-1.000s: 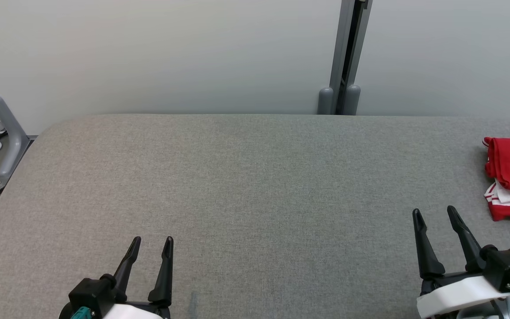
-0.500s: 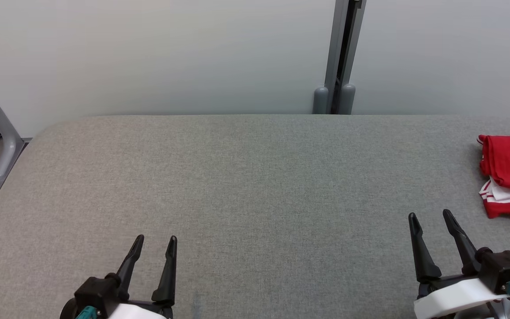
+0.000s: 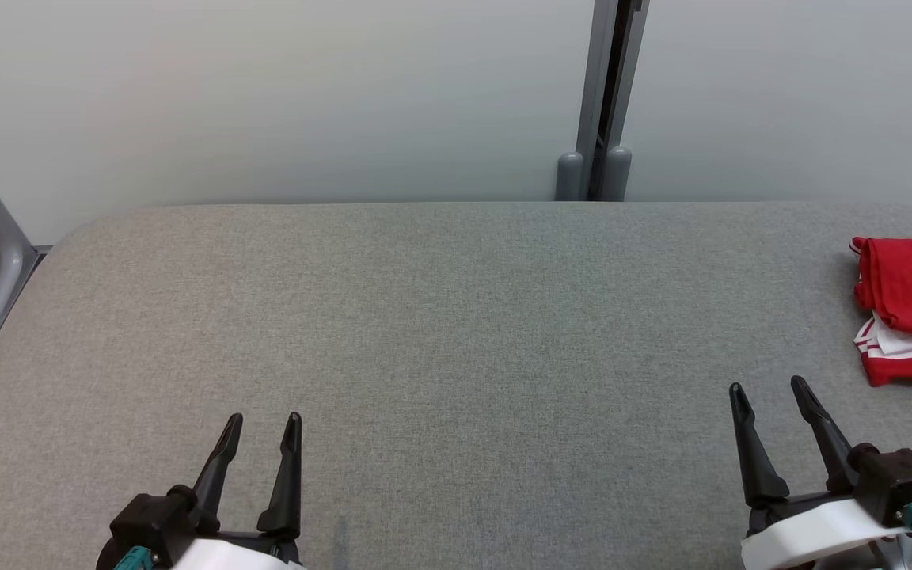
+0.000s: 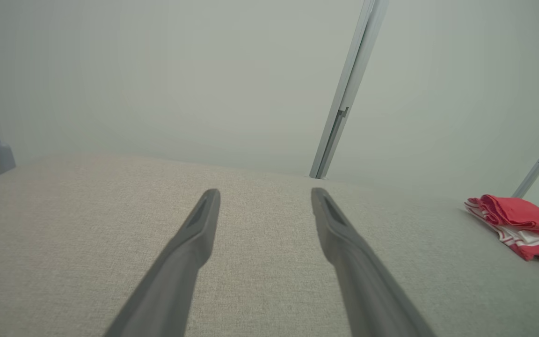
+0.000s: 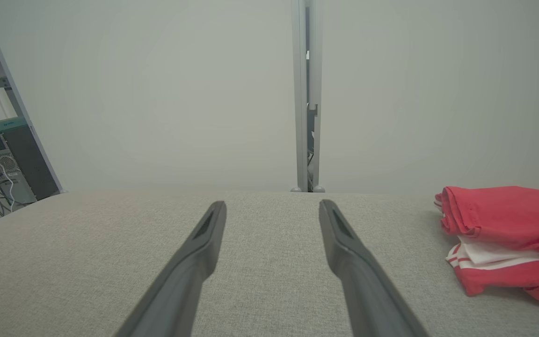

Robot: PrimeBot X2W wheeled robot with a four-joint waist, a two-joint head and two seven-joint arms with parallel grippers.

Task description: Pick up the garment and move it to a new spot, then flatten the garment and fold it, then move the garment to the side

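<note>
1. Grey fabric-covered table point(image 3: 456, 317): the red garment with white trim point(image 3: 911, 309) lies in folded layers at its right edge.
2. My left gripper point(image 3: 264, 418) and right gripper point(image 3: 766, 385) hover over its near edge, fingers apart, holding nothing.
3. Judgement: this layout fits either a folded garment awaiting pickup or one set aside. I commit to neither.

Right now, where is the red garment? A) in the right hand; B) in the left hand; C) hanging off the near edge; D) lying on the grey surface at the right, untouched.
D: the red garment lies folded on the grey surface, apart from the open, empty right hand.
</note>
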